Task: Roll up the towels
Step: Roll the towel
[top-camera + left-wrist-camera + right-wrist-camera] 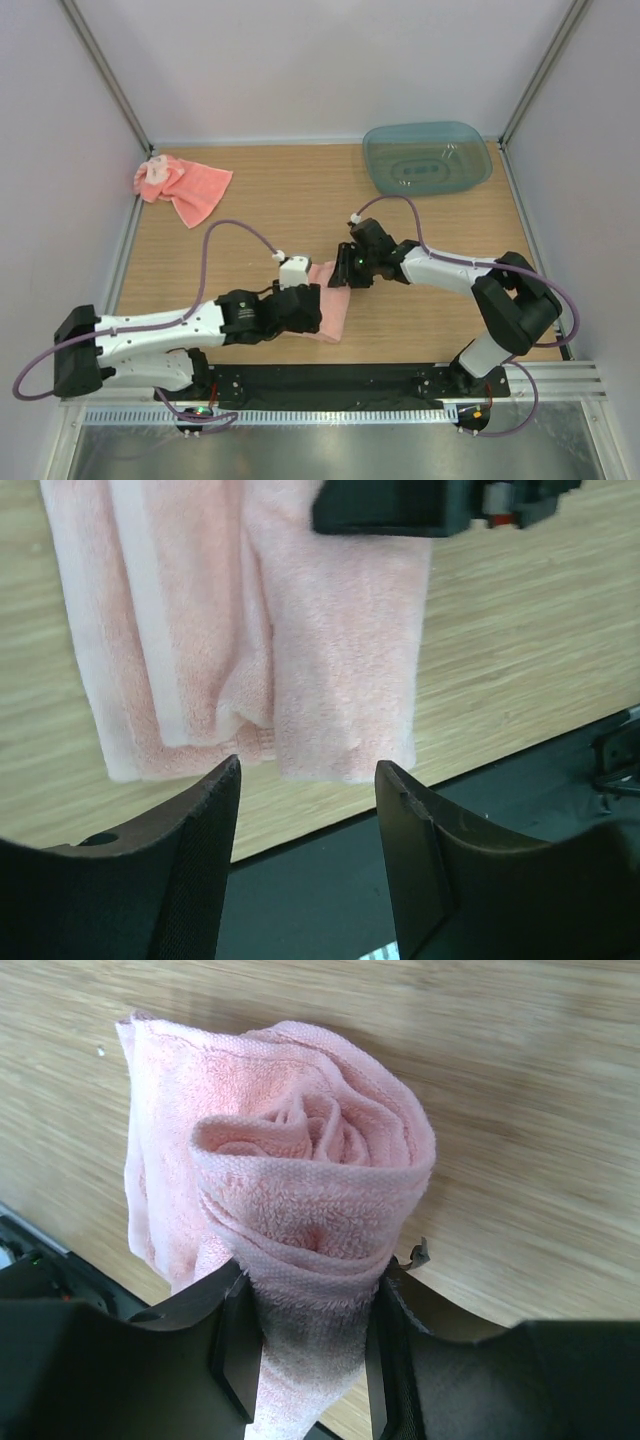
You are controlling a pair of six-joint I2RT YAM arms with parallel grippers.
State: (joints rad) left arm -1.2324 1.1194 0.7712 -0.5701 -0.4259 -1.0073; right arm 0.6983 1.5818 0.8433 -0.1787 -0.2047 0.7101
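My right gripper (312, 1340) clamps rolled towel (310, 1210) end; my left gripper (308, 780) parted, towel just beyond tips, seemingly untouched.

Right wrist view: the lower end of the rolled salmon-pink terry cloth towel (310, 1190) passes between the fingers of the right end effector (312, 1290) and runs off the bottom edge.

Left wrist view: the top edge cuts off the towel's far part and all but a black block of the right end effector. The left end effector (308, 780) shows only its two finger ends.

Top view: both arms cover most of this towel and both sets of fingertips. The crumpled salmon-pink terry cloth towel (185, 185) at the far left conceals its own lower folds.
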